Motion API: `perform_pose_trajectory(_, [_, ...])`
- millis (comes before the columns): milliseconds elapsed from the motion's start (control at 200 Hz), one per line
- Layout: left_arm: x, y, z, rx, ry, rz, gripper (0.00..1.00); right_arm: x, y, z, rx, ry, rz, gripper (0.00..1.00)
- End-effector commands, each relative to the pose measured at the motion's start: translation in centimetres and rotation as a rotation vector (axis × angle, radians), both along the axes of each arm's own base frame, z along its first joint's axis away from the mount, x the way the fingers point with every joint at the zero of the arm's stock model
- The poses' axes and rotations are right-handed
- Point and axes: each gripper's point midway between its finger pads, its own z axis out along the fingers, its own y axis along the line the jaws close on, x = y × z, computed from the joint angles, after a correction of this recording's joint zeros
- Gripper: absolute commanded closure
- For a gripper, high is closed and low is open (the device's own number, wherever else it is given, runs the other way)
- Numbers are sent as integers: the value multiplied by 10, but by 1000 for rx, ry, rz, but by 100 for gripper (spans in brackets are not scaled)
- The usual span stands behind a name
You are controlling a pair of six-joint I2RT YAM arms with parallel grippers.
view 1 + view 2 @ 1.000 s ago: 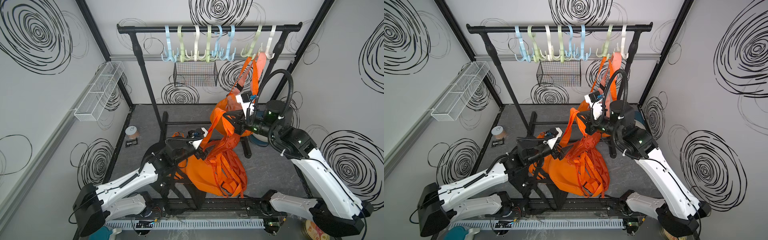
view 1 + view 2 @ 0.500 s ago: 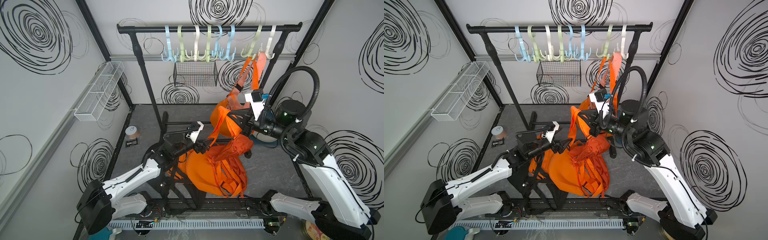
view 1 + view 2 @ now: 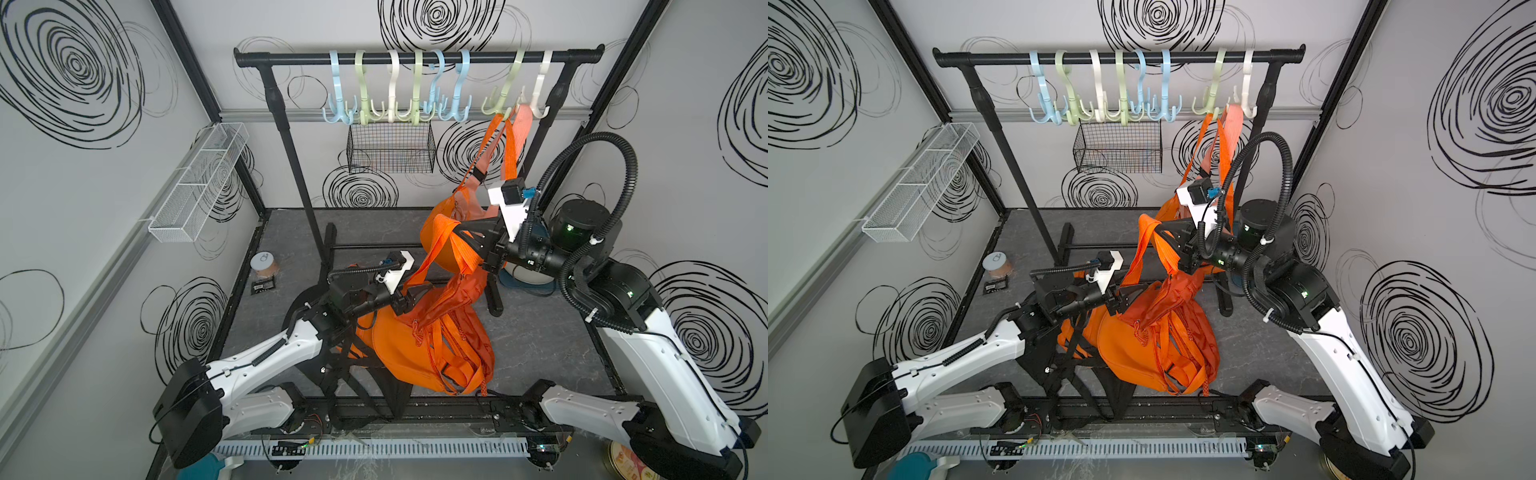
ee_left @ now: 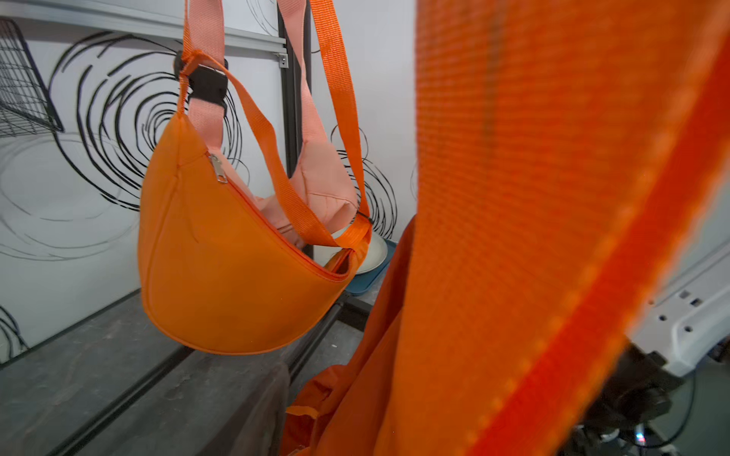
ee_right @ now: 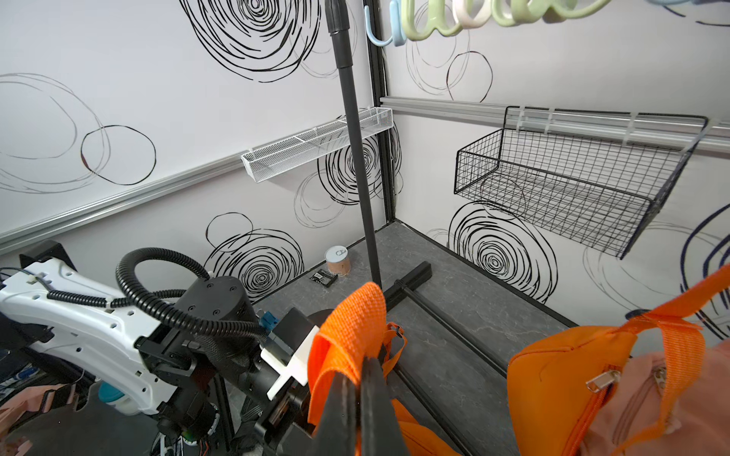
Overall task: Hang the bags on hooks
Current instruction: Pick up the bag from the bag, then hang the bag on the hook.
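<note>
jaws: right pair pinch orange strap (image 5: 347, 327); left pair, cannot tell.
done: strap raised.
remaining: bag (image 3: 399, 353) lies on bench (image 3: 540, 340); hooks (image 3: 462, 83) unreached.

Grey worktop (image 3: 540, 332), as I see it: heap of orange bags (image 3: 415, 357) front centre; rack foot (image 3: 330, 245); lidded tin (image 3: 262, 266) beside black packet (image 3: 263, 286), left edge; blue tray (image 4: 365, 282) bearing white plate (image 4: 373, 252), back right.
</note>
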Motion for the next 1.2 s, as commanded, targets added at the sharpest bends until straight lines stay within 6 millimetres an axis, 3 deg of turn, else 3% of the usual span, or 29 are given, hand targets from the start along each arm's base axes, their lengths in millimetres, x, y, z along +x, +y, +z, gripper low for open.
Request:
perform_pose_trajectory(0, [2, 2, 28, -37, -51, -8, 54, 3, -21, 35, 45, -99, -97, 100])
perform_pose_trajectory(105, [4, 6, 34, -7, -67, 11, 62, 21, -36, 43, 74, -95, -160, 100])
perform_pose_trajectory(170, [5, 8, 43, -1, -77, 23, 73, 33, -46, 51, 107, -89, -191, 100])
perform_pose_trajectory(295, [7, 8, 70, -38, -102, 26, 95, 42, -48, 69, 165, -100, -180, 100])
perform_pose_trajectory(360, [9, 4, 88, -67, -116, 25, 100, 42, -46, 82, 200, -126, -165, 100])
perform_pose_trajectory(545, [18, -16, 141, -131, -183, 22, 100, 49, -41, 112, 243, -188, -145, 100])
perform_pose_trajectory(710, [45, -15, 191, -186, -239, 127, 100, 62, -48, 146, 269, -264, -183, 100])
perform_pose_trajectory(891, [72, -11, 244, -244, -252, 202, 100, 99, -59, 164, 311, -256, -190, 100])
perform_pose_trajectory(1041, [89, -19, 260, -249, -230, 211, 100, 126, -62, 169, 344, -232, -163, 100])
perform_pose_trajectory(1196, [106, -31, 261, -235, -199, 208, 100, 152, -62, 166, 363, -194, -140, 100])
